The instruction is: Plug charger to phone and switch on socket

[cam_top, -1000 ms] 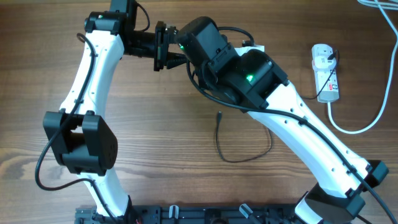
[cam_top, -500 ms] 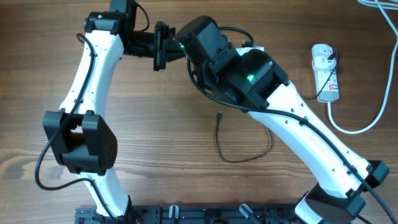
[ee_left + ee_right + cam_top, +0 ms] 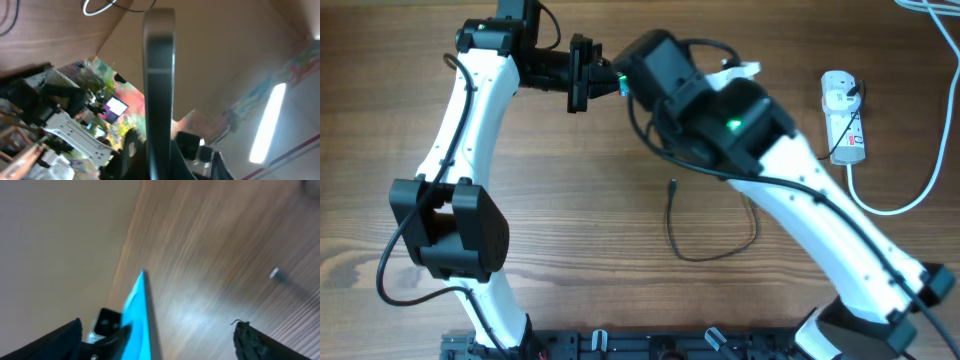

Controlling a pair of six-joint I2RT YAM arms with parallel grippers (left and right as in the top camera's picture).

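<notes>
Two hands, one phone. Left hand (image 3: 585, 75): clamped shut on the phone (image 3: 159, 75) (held edge-on, up off the surface (image 3: 570, 210)). Right hand (image 3: 157, 339): fingers spread wide either side of the phone, gripping nothing. Charger (image 3: 712, 252): plugged into the socket, its free end lying loose mid-surface.

The table (image 3: 570, 200) is brown wood with a clear lengthwise grain and a low satin sheen. In the right wrist view it gives back a pale glare. The left arm (image 3: 470, 110) and right arm (image 3: 820, 210) have smooth, glossy white plastic shells, with matt black plastic at the joints. The charger (image 3: 669, 220) is a thin black cable, matt and rubbery-looking. The socket (image 3: 842, 118) is smooth white plastic, and its lead (image 3: 895, 208) is smooth and white too. The phone (image 3: 159, 75) shows a dark, metal-like edge with a soft sheen; in the right wrist view its teal face looks glossy.
</notes>
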